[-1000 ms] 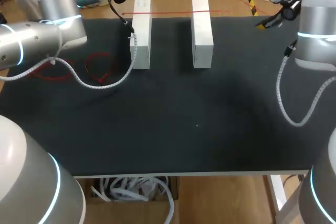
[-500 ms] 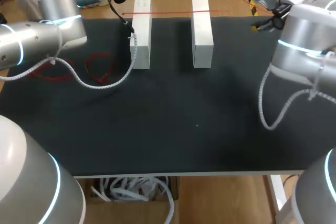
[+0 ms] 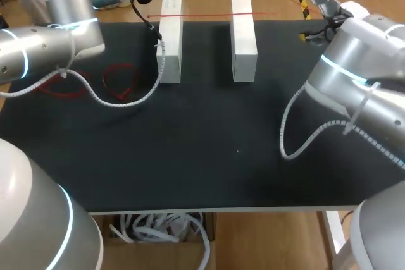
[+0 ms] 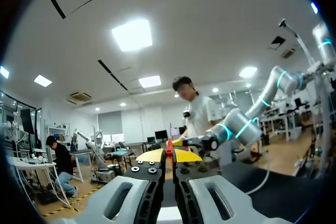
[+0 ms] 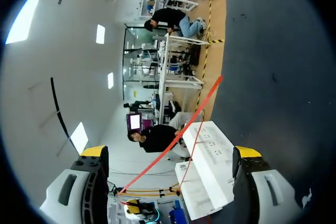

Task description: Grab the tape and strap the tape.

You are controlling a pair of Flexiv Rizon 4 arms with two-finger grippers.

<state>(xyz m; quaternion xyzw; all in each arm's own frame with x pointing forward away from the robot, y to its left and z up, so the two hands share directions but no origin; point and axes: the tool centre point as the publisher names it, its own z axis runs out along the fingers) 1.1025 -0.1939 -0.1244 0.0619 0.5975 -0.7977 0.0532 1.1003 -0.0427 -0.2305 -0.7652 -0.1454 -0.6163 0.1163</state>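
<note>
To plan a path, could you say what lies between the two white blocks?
In the head view, red tape crosses the gap; otherwise bare black table.

Black tabletop [image 3: 209,143], matte, bare across the middle and near edge. Two white blocks lying long-ways by the far edge, parallel, far ends poking past that edge. Left block [image 3: 169,39] and right block [image 3: 243,36] apart, strip of black between them. Tiny pale speck [image 3: 238,151] near tabletop centre.
</note>
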